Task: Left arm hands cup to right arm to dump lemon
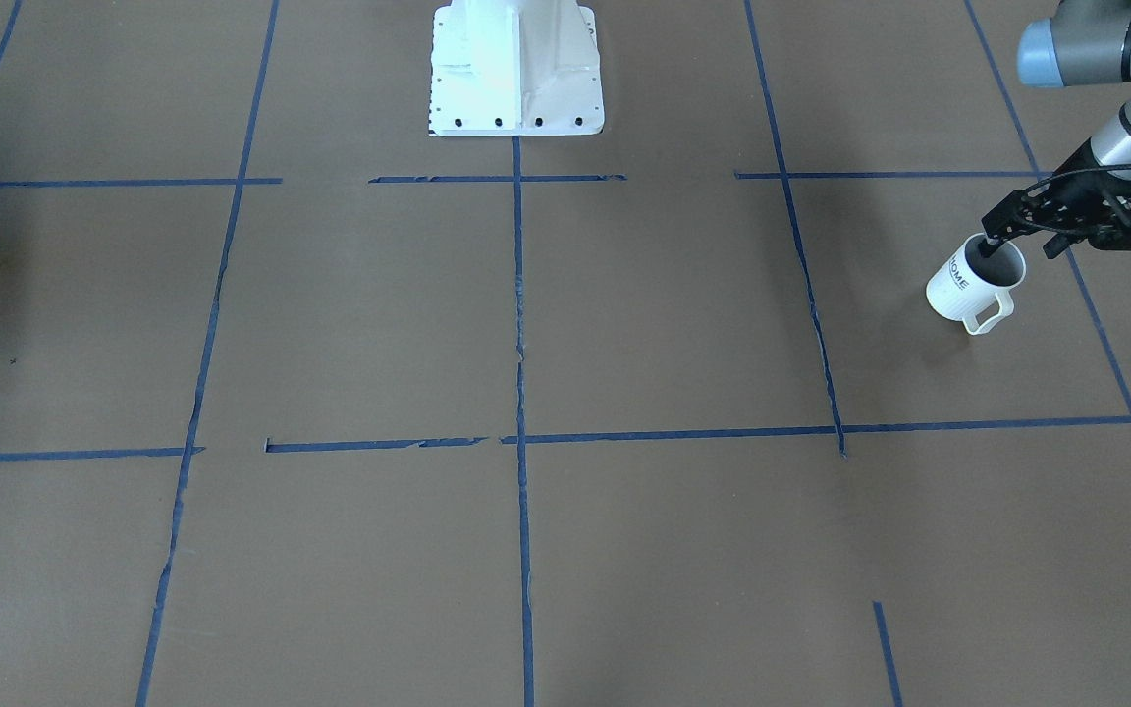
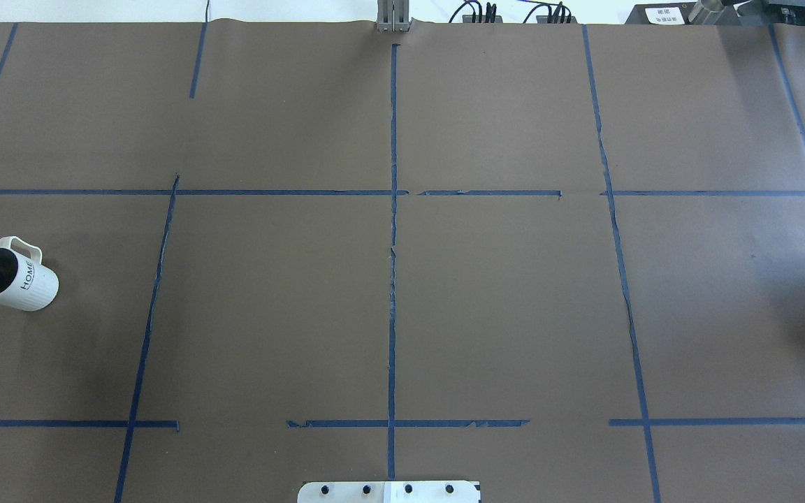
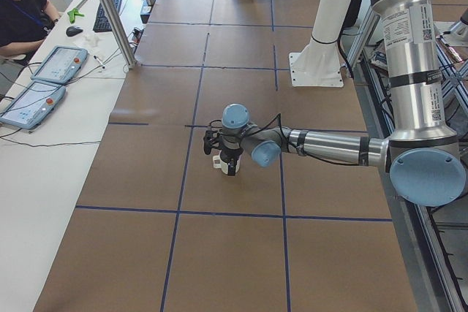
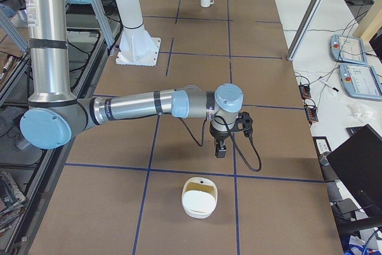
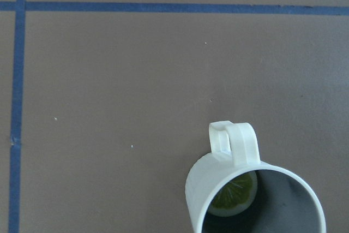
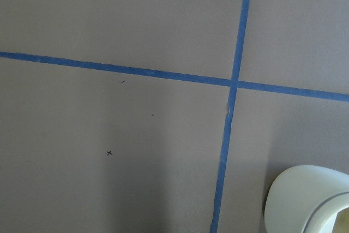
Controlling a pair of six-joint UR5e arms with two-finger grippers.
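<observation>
The white ribbed cup (image 1: 970,287) with "HOME" on its side is upright at the table's left end, also seen in the overhead view (image 2: 19,279). The lemon (image 5: 235,193) lies in its grey bottom. My left gripper (image 1: 992,242) comes in from above and is just starting to close on the cup's rim opposite the handle, one finger inside. The cup rests on the table. My right gripper (image 4: 219,150) hangs at the table's other end, just behind a cream bowl (image 4: 200,198). It shows only in the right side view, and it is open.
The cream bowl's rim shows in the right wrist view (image 6: 308,197). The white robot base (image 1: 516,69) stands at mid-table on the robot's side. Blue tape lines grid the brown table. An operator (image 3: 22,5) sits at a side bench with tablets.
</observation>
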